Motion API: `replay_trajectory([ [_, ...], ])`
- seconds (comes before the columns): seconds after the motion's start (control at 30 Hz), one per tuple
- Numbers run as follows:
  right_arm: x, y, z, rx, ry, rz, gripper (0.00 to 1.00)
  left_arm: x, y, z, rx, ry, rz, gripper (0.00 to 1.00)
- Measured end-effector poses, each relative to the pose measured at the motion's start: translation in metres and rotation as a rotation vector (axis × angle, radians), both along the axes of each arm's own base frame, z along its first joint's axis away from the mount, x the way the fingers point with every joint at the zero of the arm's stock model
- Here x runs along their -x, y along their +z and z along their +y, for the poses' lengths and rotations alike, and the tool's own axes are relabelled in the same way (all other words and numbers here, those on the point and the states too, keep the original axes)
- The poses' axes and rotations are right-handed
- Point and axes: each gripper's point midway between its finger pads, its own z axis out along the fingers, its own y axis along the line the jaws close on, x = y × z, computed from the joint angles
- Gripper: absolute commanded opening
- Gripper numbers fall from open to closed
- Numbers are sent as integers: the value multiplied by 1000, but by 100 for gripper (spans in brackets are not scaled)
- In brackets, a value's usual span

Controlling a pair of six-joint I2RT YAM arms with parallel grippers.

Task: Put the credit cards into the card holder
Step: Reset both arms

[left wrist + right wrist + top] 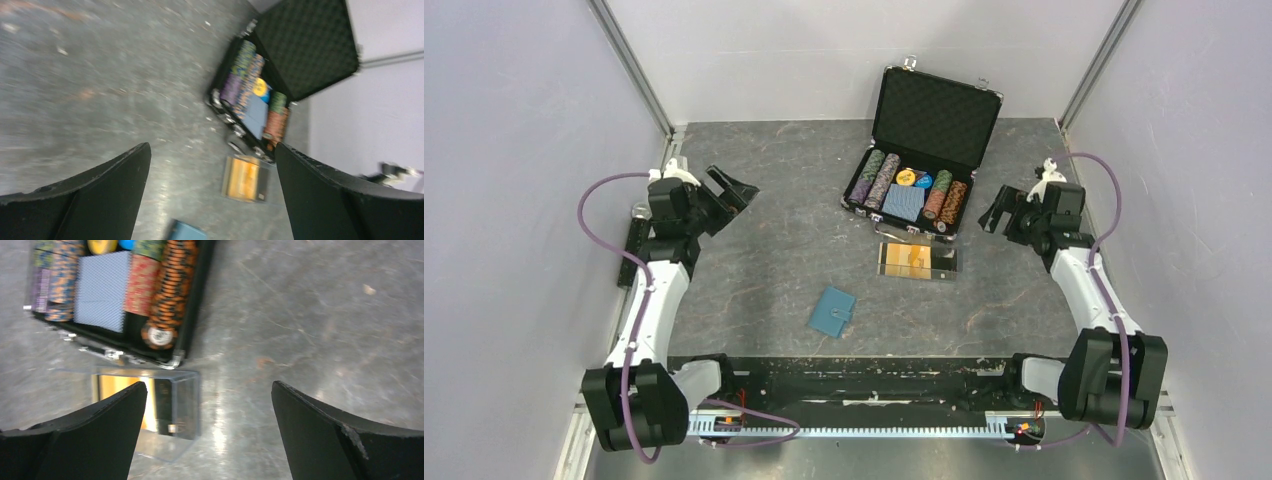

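Note:
The credit cards lie in front of the black case, inside a clear plastic box: an orange-gold one and a black one. No whitish card shows. The teal card holder lies shut on the table, nearer the arms. My left gripper is open and empty at the far left, well away from both. Its wrist view shows the cards and a corner of the holder. My right gripper is open and empty, right of the case. Its wrist view shows the orange-gold card in the clear box.
An open black metal-edged case stands at the back centre, holding rows of poker chips and a blue card deck. It also shows in the left wrist view and the right wrist view. Walls close in both sides.

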Motion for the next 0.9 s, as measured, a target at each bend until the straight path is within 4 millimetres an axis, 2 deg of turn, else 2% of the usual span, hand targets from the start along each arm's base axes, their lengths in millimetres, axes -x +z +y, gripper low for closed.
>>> replay_trajectory([
  [0.1, 15, -20, -19, 92, -60, 23, 98, 2, -14, 18, -100, 63, 11, 100],
  [0.2, 31, -38, -34, 180, -104, 25, 98, 10, -39, 37, -192, 141, 10, 100],
  [0.4, 46, -77, -60, 346, -156, -7, 98, 29, -82, 71, -413, 234, -20, 100],
  [0.63, 75, -121, -77, 439, -244, -87, 98, 32, -110, 82, -563, 205, -25, 100],
  [0.8, 73, -117, -81, 474, -274, -214, 98, 38, -141, 87, -634, 183, -6, 100],
  [0.9, 62, -103, -83, 491, -277, -294, 98, 39, -154, 91, -674, 179, -3, 100],
])
